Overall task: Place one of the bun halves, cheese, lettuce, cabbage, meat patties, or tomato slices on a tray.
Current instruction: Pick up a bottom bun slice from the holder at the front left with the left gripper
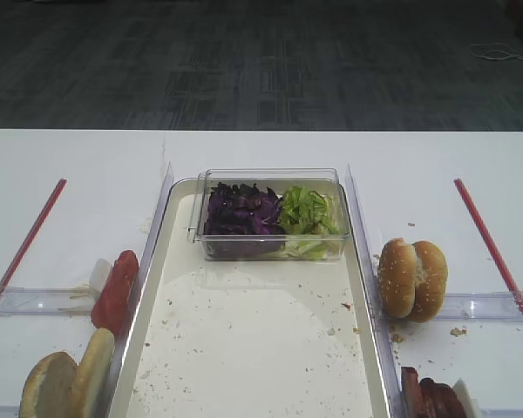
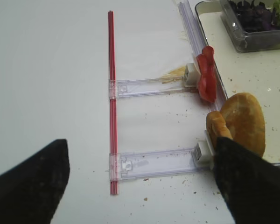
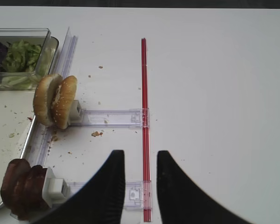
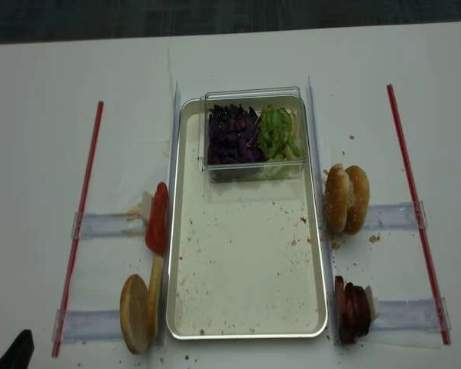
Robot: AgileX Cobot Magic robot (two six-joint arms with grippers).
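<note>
Crumbs litter the tray (image 1: 179, 287) (white table (image 1: 70, 165), grey carpet (image 1: 261, 61) beyond).

A crumb-strewn tray (image 1: 244, 348) holds a clear box (image 1: 270, 178) of cabbage (image 1: 241, 213) and lettuce (image 1: 309, 212).

Bun halves (image 4: 140, 311) left of tray (image 4: 246, 332)

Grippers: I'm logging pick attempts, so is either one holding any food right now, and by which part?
Nothing is held. The left gripper stands wide open beside the bun halves, and the right gripper is open over bare table.
</note>
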